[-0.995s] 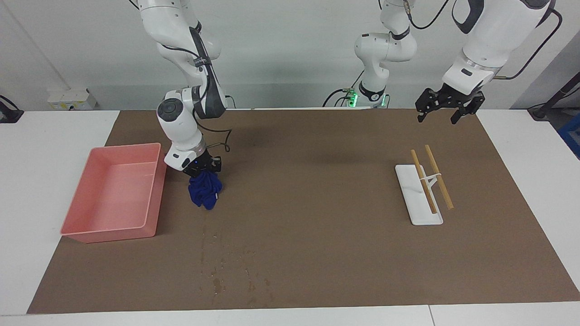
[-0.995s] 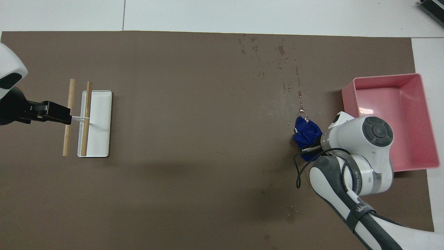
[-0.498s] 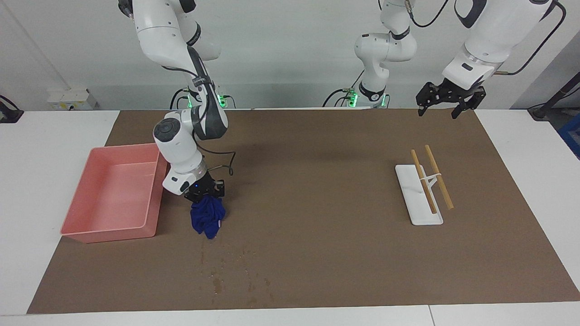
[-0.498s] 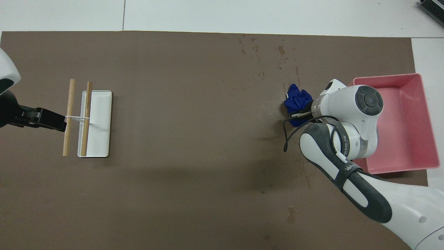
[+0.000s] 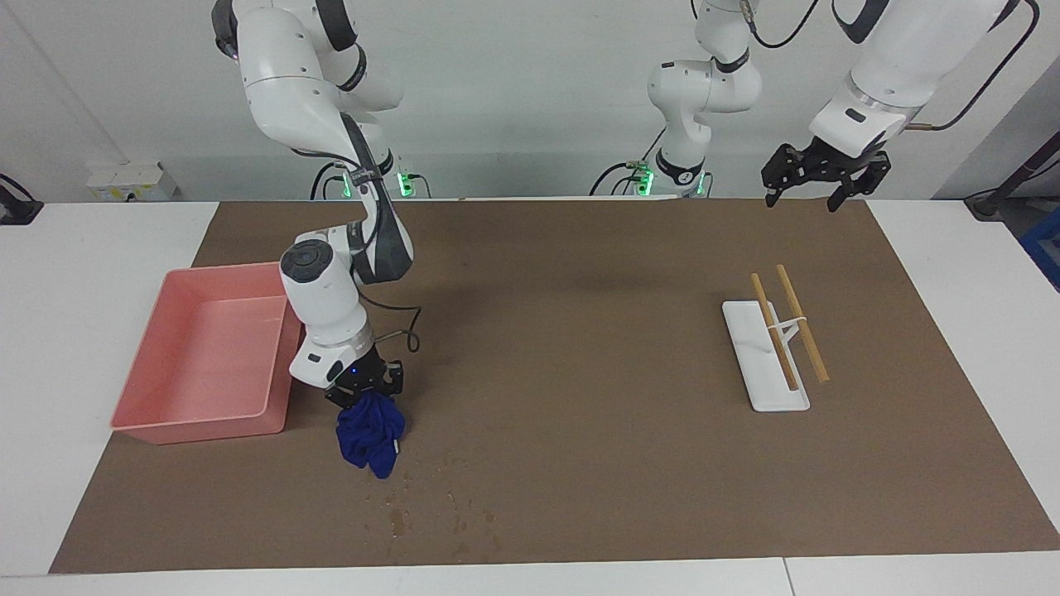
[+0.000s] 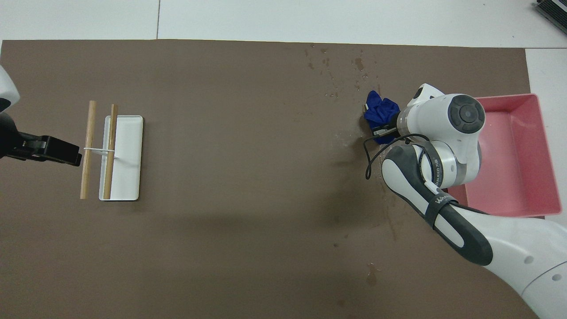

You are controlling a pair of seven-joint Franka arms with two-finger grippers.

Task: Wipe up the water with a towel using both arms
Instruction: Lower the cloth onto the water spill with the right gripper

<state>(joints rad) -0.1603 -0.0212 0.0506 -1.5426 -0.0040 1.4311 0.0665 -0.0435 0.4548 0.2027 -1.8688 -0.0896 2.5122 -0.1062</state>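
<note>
The blue towel (image 5: 370,439) hangs bunched from my right gripper (image 5: 363,396), which is shut on its top, and its lower end touches the brown mat beside the pink tray's corner farthest from the robots. In the overhead view the towel (image 6: 380,113) sticks out from under the right gripper (image 6: 384,131). The water (image 5: 431,505) is a scatter of dark specks on the mat just farther from the robots than the towel; the overhead view also shows the water (image 6: 341,75). My left gripper (image 5: 816,178) waits open and empty, raised over the left arm's end of the mat; the overhead view shows it too (image 6: 48,149).
A pink tray (image 5: 199,422) sits at the right arm's end of the table, close beside the right arm; it also shows in the overhead view (image 6: 549,146). A white tray (image 5: 749,348) bearing two wooden sticks (image 5: 799,323) lies toward the left arm's end.
My right gripper has carried the towel along the pink tray, away from the robots, up to the water specks. My left gripper has lifted slightly and drawn back.
</note>
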